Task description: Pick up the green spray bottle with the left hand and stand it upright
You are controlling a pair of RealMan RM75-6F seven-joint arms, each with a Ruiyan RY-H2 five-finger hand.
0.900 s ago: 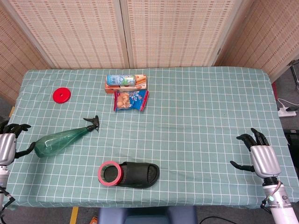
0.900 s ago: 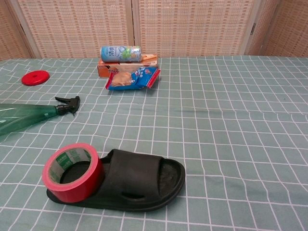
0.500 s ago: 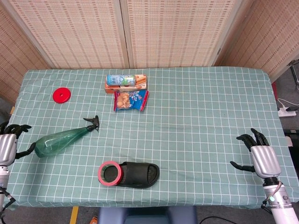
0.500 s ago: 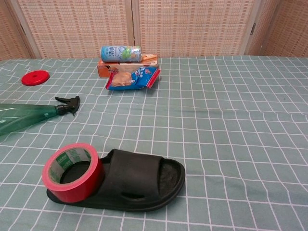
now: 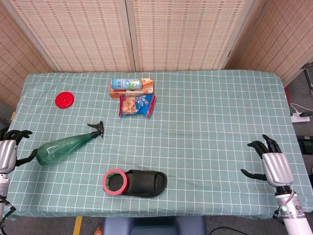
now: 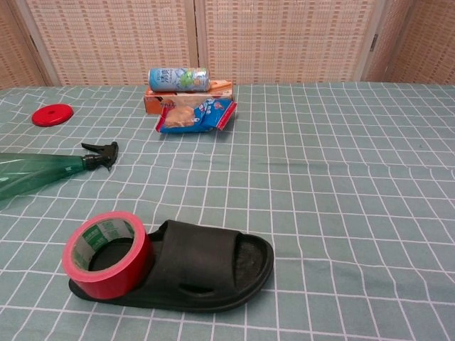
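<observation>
Our left hand (image 5: 9, 149) hangs empty at the table's left edge, fingers apart, just beside the base of the green spray bottle (image 5: 62, 146), which lies flat. Our right hand (image 5: 272, 164) hovers empty, fingers spread, near the right edge of the checked cloth (image 5: 210, 127), with wicker screens (image 5: 171, 34) behind.

Silver-backed left hand (image 5: 7, 149) and right hand (image 5: 272, 164) with black fingers, white wrist below the right.

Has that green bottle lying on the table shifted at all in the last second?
No. The green spray bottle lies on its side at the same spot, its black nozzle pointing toward the snack packet, just as before.
</observation>
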